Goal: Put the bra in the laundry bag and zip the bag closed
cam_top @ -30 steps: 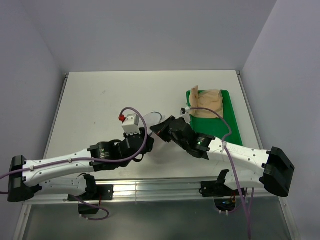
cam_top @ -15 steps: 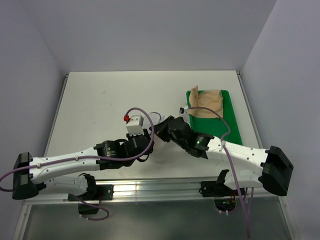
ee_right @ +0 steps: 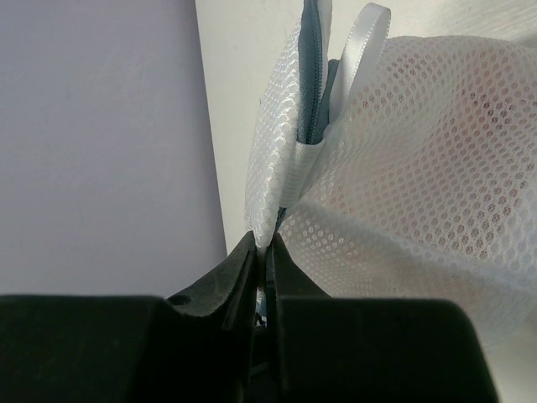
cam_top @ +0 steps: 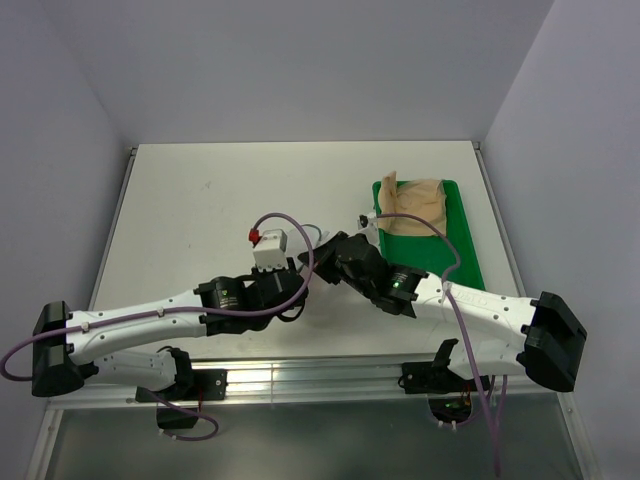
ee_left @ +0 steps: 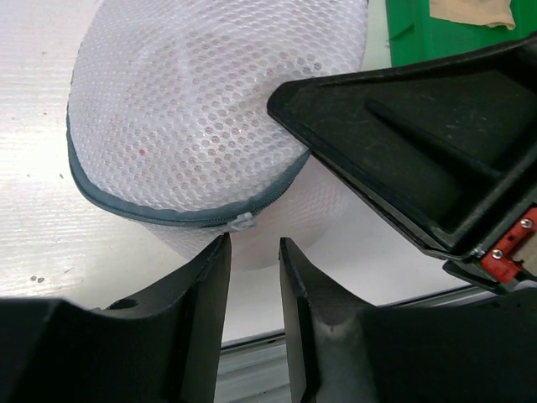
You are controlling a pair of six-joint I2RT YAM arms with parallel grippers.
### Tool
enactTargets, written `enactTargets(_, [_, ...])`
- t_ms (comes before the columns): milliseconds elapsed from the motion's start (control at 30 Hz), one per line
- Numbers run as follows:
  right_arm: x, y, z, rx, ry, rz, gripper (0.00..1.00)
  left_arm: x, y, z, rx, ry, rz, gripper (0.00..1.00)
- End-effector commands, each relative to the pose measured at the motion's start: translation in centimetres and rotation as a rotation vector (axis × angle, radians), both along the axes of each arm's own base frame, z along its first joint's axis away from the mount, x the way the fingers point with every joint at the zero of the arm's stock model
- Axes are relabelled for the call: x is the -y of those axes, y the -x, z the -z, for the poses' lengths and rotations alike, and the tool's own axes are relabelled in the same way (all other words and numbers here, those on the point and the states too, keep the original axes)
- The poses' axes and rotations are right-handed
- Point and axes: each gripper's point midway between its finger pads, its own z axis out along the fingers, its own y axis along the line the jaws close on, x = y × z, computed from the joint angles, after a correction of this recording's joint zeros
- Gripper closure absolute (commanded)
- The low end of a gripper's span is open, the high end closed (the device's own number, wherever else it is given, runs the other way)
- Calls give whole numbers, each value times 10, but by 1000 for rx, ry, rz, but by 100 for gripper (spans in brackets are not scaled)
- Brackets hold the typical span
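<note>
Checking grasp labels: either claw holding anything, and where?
Right claw pinches the laundry bag by its mesh edge beside the zip. Left claw open, holds nothing.

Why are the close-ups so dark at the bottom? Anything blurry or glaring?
Top view: even light, one glare strip on the metal rail. Left wrist view: the laundry bag looks sharp, the left pincer, close to the lens, dark and soft. Right wrist view: the right pincer nearly black, mesh crisp.
</note>
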Motion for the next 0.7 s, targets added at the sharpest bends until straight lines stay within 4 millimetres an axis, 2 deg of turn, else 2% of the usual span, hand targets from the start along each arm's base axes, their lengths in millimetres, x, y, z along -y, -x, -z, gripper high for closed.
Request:
enactTargets(0, [-6,-7,-30,53,-59,8,100,-4,-6,-13,22,13,-43,63])
enactTargets(333, [-6,-6,-30,54,-64,4,100,1,-11,-14,24,10,-33,62])
enactTargets(667, [-9,-6,-30,52,-74,-3,100,-4,-13,-17,31,14,-38,64])
